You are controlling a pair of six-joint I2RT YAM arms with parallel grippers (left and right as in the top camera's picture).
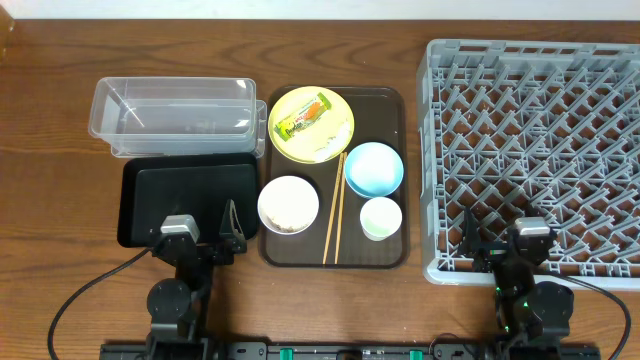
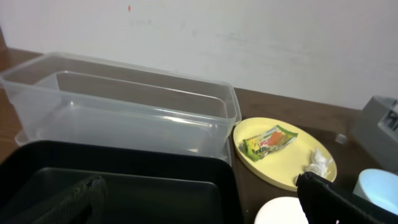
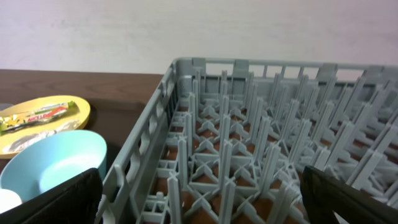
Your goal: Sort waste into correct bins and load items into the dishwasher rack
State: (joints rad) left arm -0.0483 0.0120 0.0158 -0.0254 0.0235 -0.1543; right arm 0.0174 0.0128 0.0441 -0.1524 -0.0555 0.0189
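Observation:
On the brown serving tray [image 1: 395, 100] sit a yellow plate [image 1: 335, 110] with the green-and-orange wrapper [image 1: 303, 117] and a crumpled white tissue [image 2: 318, 162], a white bowl [image 1: 288, 204], a light blue bowl [image 1: 373, 168], a pale green cup [image 1: 381, 218] and wooden chopsticks [image 1: 333, 215]. The clear tub [image 1: 175, 115] and the black tray [image 1: 185, 195] lie to the left, the grey rack [image 1: 540, 150] to the right. My left gripper [image 1: 205, 232] [image 2: 205, 208] is open and empty over the black tray's near edge. My right gripper [image 1: 503, 240] [image 3: 199, 205] is open and empty over the rack's near left corner.
The brown wooden table [image 1: 50, 200] runs under everything, and a pale wall [image 2: 249, 37] stands behind it. The tub, the trays and the rack lie close together side by side. Black cables [image 1: 95, 280] trail from both arm bases at the front edge.

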